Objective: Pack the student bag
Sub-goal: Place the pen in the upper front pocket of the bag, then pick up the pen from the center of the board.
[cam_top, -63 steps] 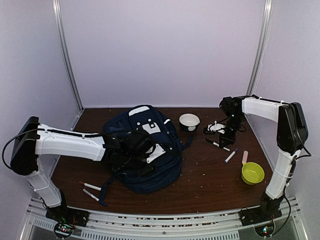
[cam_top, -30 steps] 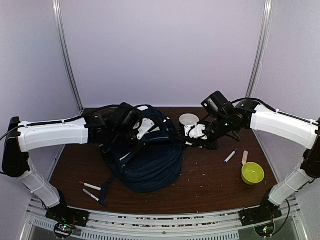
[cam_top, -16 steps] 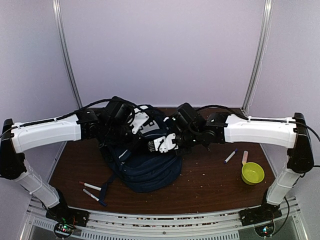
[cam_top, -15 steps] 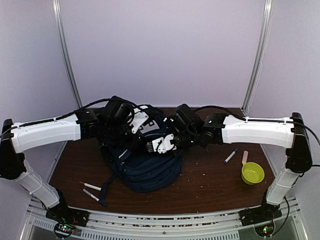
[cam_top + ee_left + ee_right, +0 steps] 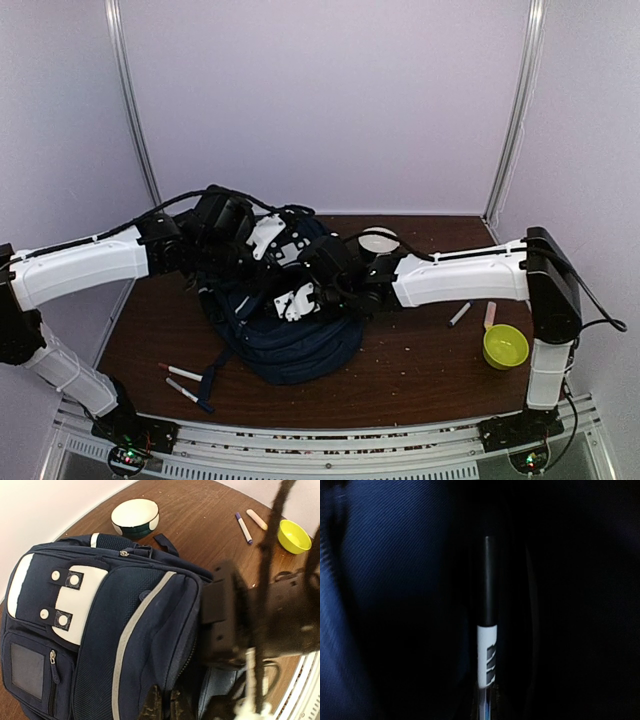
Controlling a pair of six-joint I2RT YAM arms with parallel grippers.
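Student bag (image 5: 300, 345): navy, resting on brown worktop (image 5: 430, 360).
Left fingers (image 5: 152, 705): pinched closed on bag fabric at opening.
Right fingers (image 5: 292, 303): inside dark bag interior, gripping black-capped white marker (image 5: 487, 650).

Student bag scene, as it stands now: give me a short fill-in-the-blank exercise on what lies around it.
The near bowl on the table's right side is ___.
At the table's near left lie ___ loose markers.
The held marker that the right pincer holds inside the student bag has a ___ cap.
Missing: yellow; two; black.
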